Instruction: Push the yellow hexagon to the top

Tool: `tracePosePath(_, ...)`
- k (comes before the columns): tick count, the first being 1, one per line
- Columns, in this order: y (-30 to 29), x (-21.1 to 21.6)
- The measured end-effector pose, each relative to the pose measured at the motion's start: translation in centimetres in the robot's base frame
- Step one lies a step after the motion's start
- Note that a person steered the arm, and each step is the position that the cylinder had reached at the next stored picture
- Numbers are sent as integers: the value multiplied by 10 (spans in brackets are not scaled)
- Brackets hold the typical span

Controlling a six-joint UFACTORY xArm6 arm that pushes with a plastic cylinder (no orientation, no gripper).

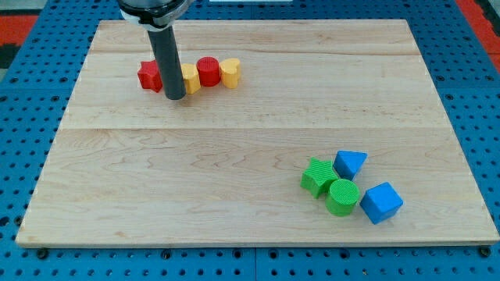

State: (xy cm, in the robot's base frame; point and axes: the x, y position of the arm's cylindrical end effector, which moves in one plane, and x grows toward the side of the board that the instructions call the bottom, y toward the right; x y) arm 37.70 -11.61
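A yellow block [190, 79], probably the hexagon, lies in a row of blocks at the upper left of the wooden board [234, 187]. My rod partly hides it. My tip [175, 97] rests on the board just below and left of this yellow block, between it and a red block [149, 76] on the left. Right of the yellow block stand a red cylinder [208, 71] and a second yellow block [230, 72], heart-like in shape.
At the lower right is a cluster: a green block [317, 176], a green cylinder [343, 196], a blue triangle [349, 163] and a blue block [381, 202]. A blue pegboard surface [31, 117] surrounds the board.
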Motion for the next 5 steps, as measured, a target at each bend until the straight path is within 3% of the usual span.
tracePosePath(4, 11, -25)
tracePosePath(5, 10, 14)
